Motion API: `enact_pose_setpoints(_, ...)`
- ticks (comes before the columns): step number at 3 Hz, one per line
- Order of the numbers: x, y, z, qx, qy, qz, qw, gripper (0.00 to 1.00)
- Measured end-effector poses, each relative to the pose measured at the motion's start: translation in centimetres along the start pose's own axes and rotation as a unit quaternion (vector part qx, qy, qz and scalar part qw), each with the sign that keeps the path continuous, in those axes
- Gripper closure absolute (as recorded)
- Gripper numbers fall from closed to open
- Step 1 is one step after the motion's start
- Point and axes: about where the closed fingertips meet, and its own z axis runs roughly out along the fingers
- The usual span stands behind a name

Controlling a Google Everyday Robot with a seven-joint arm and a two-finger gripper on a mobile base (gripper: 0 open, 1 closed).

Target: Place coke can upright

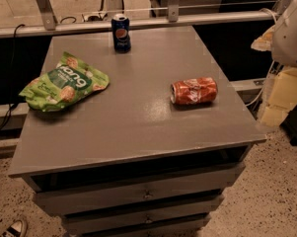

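The coke can is red-orange with white script. It lies on its side on the right half of the grey table top, with its silver top facing left. My arm's white body shows at the right edge of the view. My gripper hangs below it with pale yellowish parts, beyond the table's right edge and apart from the can. Nothing shows in it.
A dark blue Pepsi can stands upright at the table's far edge. A green snack bag lies at the left. The table has drawers at its front. A rail runs behind it, and a shoe shows at bottom left.
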Motion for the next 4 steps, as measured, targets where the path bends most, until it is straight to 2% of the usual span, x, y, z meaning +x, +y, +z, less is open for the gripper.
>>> enact_pose_setpoints(1, 0.0, 0.0, 0.0, 0.000, 0.000, 0.000, 1.0000, 0.00)
enact_pose_setpoints(2, -1.3, -1.2, 1.6, 0.003, -0.020, -0.006, 0.9998, 0.00)
enact_pose_setpoints(3, -4.4, -3.5, 5.4, 0.000, -0.052, -0.017, 0.9985, 0.00)
enact_pose_setpoints(4, -7.6, -5.5, 9.5, -0.014, -0.078, -0.021, 0.9966, 0.00)
